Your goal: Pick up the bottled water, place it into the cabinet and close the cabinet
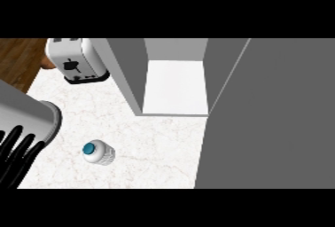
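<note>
While bottled water (99, 152) stands untouched on marble counter (157, 133), left of open cabinet (175, 84), pick-up step not begun. Left hand (16, 155) at left edge, fingers straight, holding nothing. Next: reach, curl round bottle.

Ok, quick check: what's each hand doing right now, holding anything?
Left hand: open, fingers straight, holding nothing, at the view's left edge beside the bottled water.
Right hand: not in view.
</note>
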